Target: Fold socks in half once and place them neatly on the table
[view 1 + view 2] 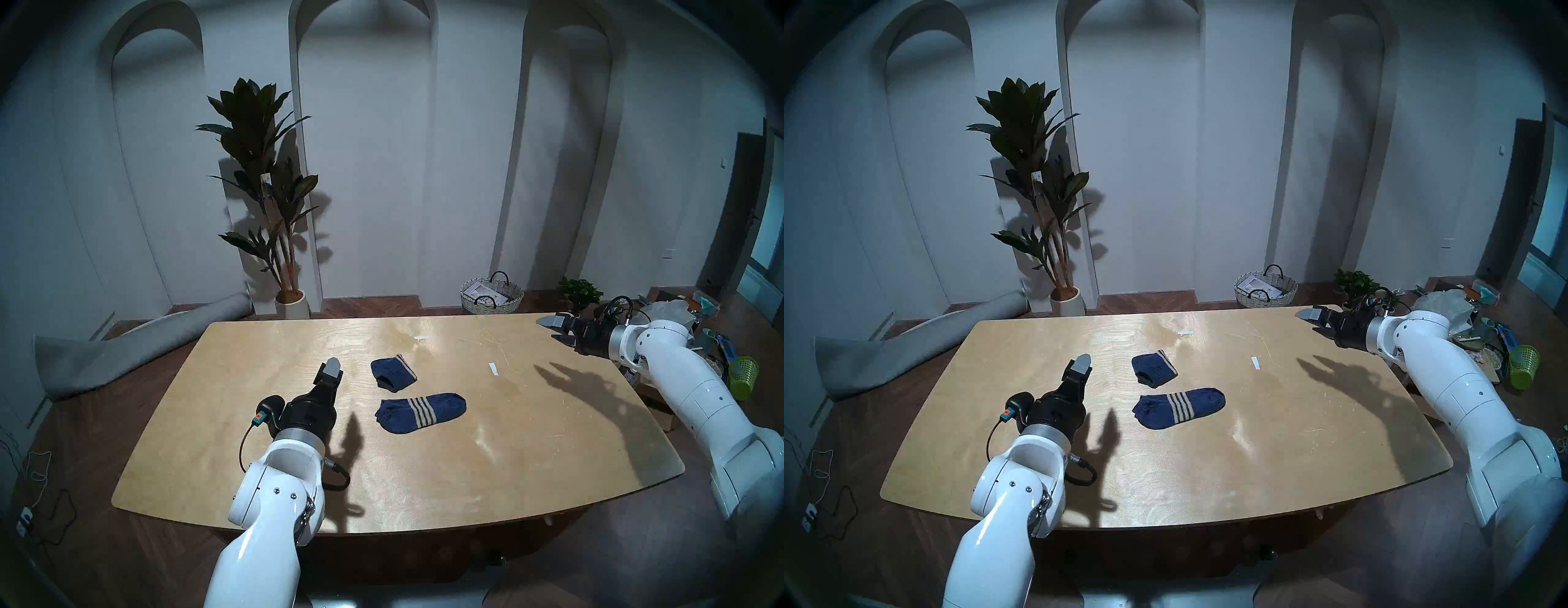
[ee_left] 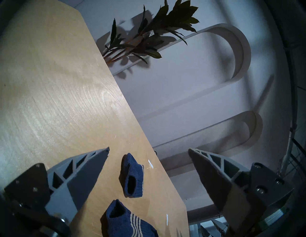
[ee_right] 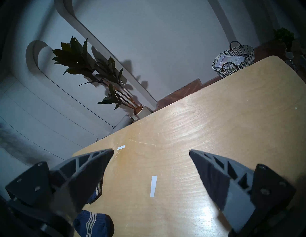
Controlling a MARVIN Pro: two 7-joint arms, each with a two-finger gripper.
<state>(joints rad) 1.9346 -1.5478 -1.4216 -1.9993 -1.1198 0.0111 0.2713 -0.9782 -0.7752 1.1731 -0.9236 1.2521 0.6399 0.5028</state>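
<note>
Two navy socks lay near the middle of the table (image 1: 263,424), close together but apart. The farther sock (image 1: 393,373) was folded in half, so only an edge of its beige stripes showed along one side. The nearer sock (image 1: 421,412) lay flat at full length with its four stripes plain across the middle; in the left wrist view it was cut off by the bottom edge of the picture, and in the right wrist view the nearer sock (image 3: 93,225) was partly covered by a finger while the folded one showed only as a sliver behind that finger. The left tool (image 1: 332,370) hung over the table to the left of the socks, released and empty; from the head views only one of its fingers could be made out, but its own wrist view showed both spread wide with the folded sock, table and wall in view between them. The right tool (image 1: 555,327) hung at the far right corner of the table, well apart from the socks, its jaws likewise spread and grasping nothing. Two small white strips (image 1: 494,369) lay on the wood beyond the socks; what they were could not be made out.
</note>
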